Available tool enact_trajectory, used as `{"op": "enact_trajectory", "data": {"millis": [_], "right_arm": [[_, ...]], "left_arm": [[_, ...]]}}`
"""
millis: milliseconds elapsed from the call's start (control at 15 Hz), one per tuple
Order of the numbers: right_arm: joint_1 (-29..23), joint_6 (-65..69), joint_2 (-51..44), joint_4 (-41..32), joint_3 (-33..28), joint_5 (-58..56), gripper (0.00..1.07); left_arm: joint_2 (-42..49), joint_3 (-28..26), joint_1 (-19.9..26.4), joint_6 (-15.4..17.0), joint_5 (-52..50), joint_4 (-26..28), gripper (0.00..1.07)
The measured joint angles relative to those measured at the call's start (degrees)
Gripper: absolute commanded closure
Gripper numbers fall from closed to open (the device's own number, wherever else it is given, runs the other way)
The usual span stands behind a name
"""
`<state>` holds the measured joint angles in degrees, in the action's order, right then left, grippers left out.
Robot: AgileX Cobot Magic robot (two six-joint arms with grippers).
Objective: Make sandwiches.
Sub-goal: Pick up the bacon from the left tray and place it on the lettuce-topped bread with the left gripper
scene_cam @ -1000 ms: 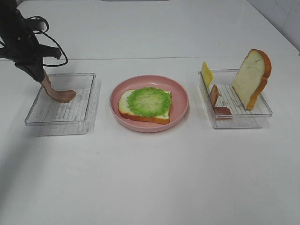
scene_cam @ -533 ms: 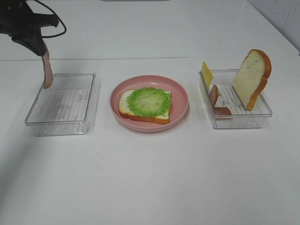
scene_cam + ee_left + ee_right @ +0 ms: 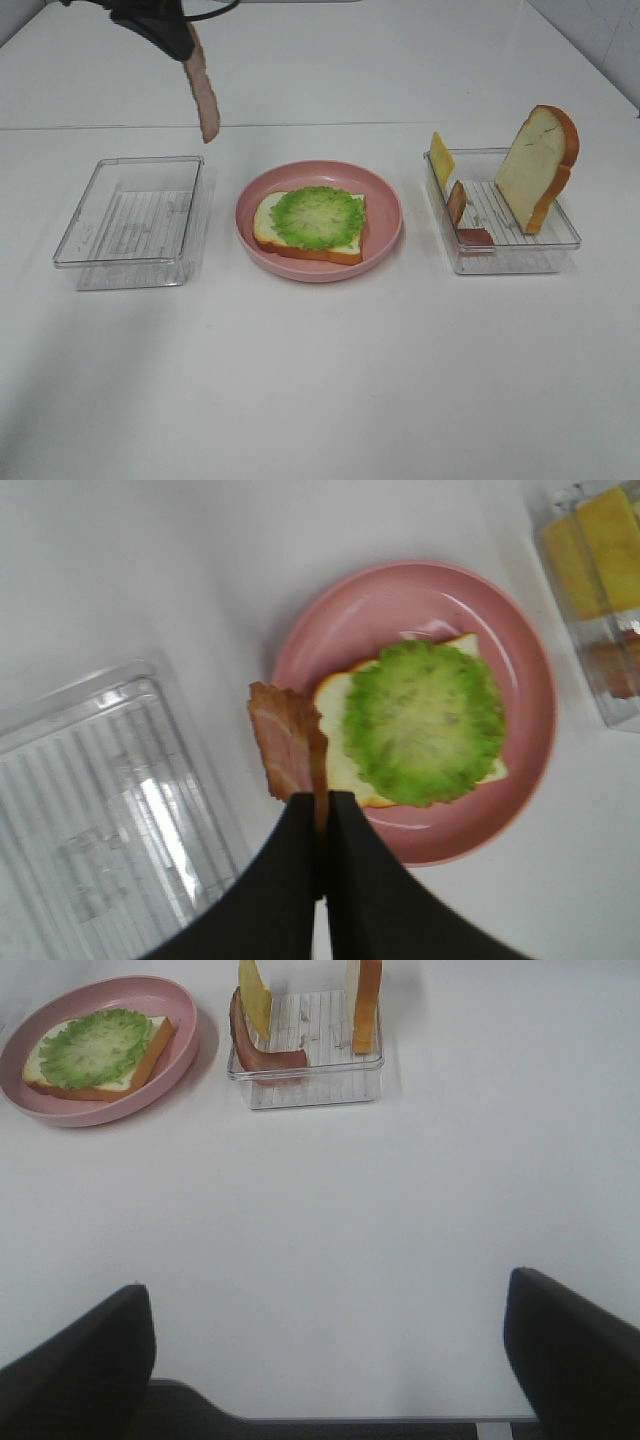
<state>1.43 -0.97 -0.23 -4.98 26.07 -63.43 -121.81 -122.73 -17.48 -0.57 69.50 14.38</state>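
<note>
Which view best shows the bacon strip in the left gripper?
Exterior high: the bacon strip hangs full length from the left gripper, above the table. Left wrist shows it foreshortened, pinched between the shut jaws. Right wrist does not show it.

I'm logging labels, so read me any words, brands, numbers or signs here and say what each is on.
No readable text anywhere: none on the left tray, the right tray, the pink plate, the bacon strip or the lettuce-topped bread.
</note>
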Motion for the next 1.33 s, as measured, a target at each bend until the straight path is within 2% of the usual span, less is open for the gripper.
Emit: {"op": "enact_trajectory", "data": {"millis": [200,467,1000,1200,1333], "right_arm": [[0.00,0.00,0.00,-0.06,0.00,0.00,0.17],[0.00,0.00,0.00,-0.06,0.00,0.00,0.17],[0.00,0.00,0.00,-0.06,0.00,0.00,0.17],[0.00,0.00,0.00,-0.06,0.00,0.00,0.17],[0.00,0.00,0.00,-0.06,0.00,0.00,0.17]], "left_arm": [[-0.17,0.00,-7.79,0.57,0.06,1.49,1.07],[-0.86,0.00,-11.52,0.57,-2.75,4.70,1.07],[-7.28,0.00,-11.80,-6.42,-3.78,16.16,1.07],[-9.74,0.00,-11.80,-7.28,-4.01,16.21,1.07],[-12.15,0.00,-11.80,-9.34,-4.07,16.10,1.07]]}}
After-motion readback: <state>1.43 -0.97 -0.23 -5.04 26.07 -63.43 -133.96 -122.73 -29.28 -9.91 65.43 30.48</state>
